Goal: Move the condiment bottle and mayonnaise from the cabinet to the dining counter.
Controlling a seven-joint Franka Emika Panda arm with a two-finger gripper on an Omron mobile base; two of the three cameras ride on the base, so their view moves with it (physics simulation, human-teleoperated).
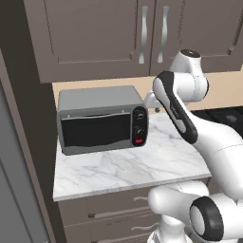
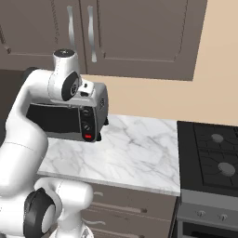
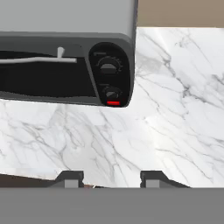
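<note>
The cabinet (image 1: 95,33) hangs above the worktop with both doors shut, its silver bar handles (image 1: 143,34) side by side; it also shows in the right base view (image 2: 139,32). The condiment bottle and the mayonnaise are hidden. The dining counter is out of view. My gripper (image 3: 111,179) looks down on the small marble worktop (image 3: 166,109) in front of the toaster oven's right end. Its fingertips (image 3: 70,178) stand apart with nothing between them, so it is open. The arm is folded high over the worktop.
A grey toaster oven (image 1: 99,118) stands on the left of the marble worktop (image 1: 128,166). A black stove (image 2: 214,158) adjoins the worktop on the right. Base drawers (image 2: 125,204) sit below. A tall dark panel (image 1: 19,142) walls the left side.
</note>
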